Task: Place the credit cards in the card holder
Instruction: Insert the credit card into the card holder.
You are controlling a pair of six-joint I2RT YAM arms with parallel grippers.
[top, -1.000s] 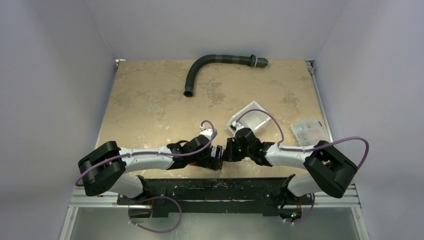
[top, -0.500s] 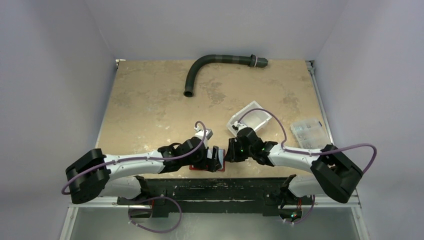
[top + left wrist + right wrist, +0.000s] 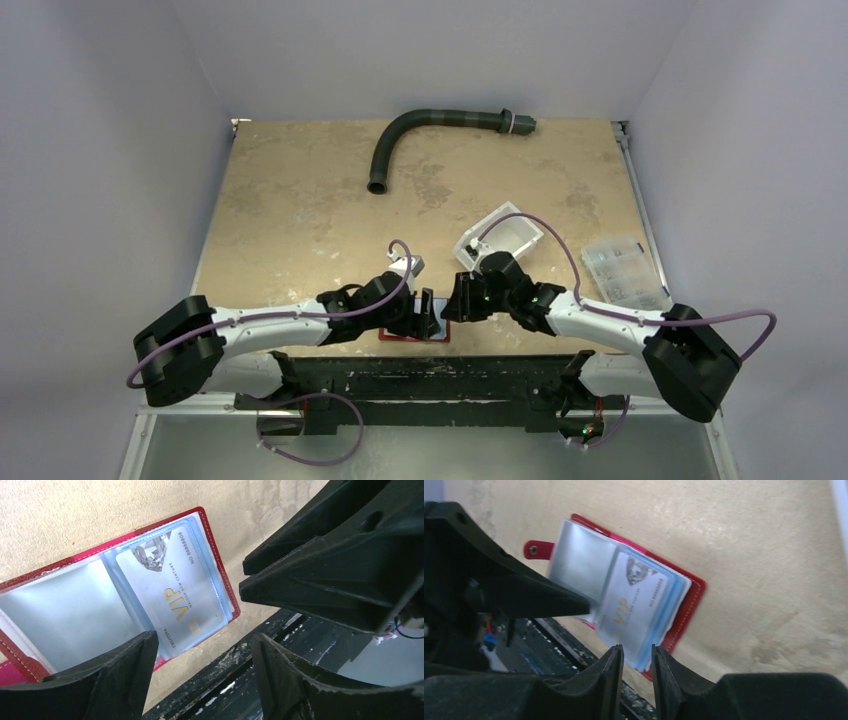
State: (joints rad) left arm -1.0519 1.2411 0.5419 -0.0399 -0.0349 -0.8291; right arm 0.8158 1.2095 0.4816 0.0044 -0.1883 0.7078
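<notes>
Left gripper (image 3: 428, 312): released. Stands with fingers (image 3: 125, 680) spread wide and nothing between them. Hovers low over the near edge of the table (image 3: 300, 200), directly above the card holder (image 3: 222, 587).

Card holder: dark red, leather-like, with stitching along the border. Lies opened flat on the table at the near edge, below and between the two claws. Carries a rounded snap tab (image 3: 538, 549) at one end and several clear plastic sleeves (image 3: 65, 615), stacked and slightly fanned across the inside. Holds one credit card (image 3: 180, 595) in the top sleeve of the right half.

Credit card: pale grey-white, thin, slightly smaller than its sleeve. Bears "VIP" in gold lettering, a diamond graphic at one end and a printed number line along one long edge. Sits fully inside the sleeve, square to it.

Right gripper (image 3: 455, 300): unclenched, with fingers (image 3: 609, 680) parted by a narrow gap and grasping nothing. Hovers just above the card-bearing half of the holder, close to the left claw; contact between the two cannot be told.

Grey hose (image 3: 420, 125): lies curved at the far edge of the table.

White bin (image 3: 510, 230): sits just beyond the right claw.

Clear compartment box (image 3: 620, 265): rests near the right edge of the table.
</notes>
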